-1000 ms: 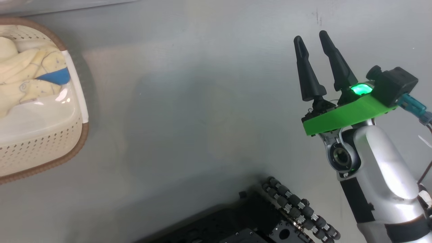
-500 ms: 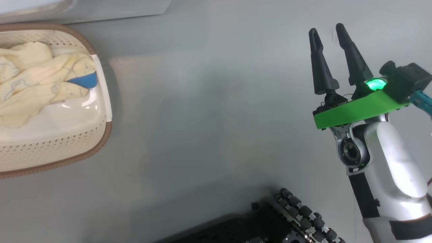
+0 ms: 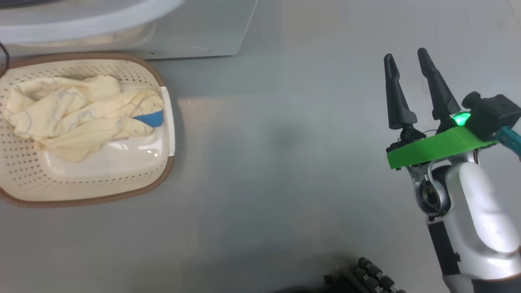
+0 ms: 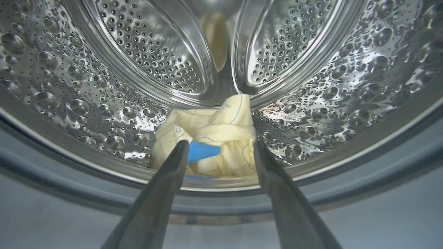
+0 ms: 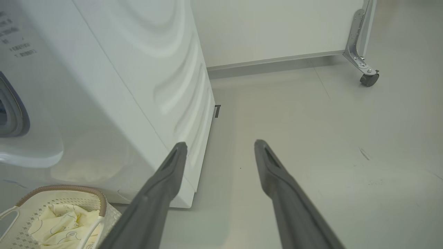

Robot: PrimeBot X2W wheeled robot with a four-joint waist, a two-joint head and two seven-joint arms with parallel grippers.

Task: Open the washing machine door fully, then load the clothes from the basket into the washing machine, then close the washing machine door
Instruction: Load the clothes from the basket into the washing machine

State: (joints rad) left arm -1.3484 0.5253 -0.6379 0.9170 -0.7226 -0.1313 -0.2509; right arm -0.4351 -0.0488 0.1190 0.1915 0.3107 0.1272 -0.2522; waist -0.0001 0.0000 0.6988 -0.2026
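Clothes (image 3: pixel 81 114) lying bunched in basket (image 3: pixel 93 199) by washer (image 3: pixel 211 28); one piece (image 4: pixel 214 124) sitting in drum (image 4: pixel 86 103) beyond L gripper (image 4: pixel 220 142), spread wide, gripping nothing. R gripper (image 3: pixel 405 53) hanging spread, empty. Fabric looking soft, light, floppy; prob best pinching a raised fold.

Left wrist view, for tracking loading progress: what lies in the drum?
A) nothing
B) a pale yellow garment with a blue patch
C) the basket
B: a pale yellow garment with a blue patch lies low in the drum, past the open left gripper.
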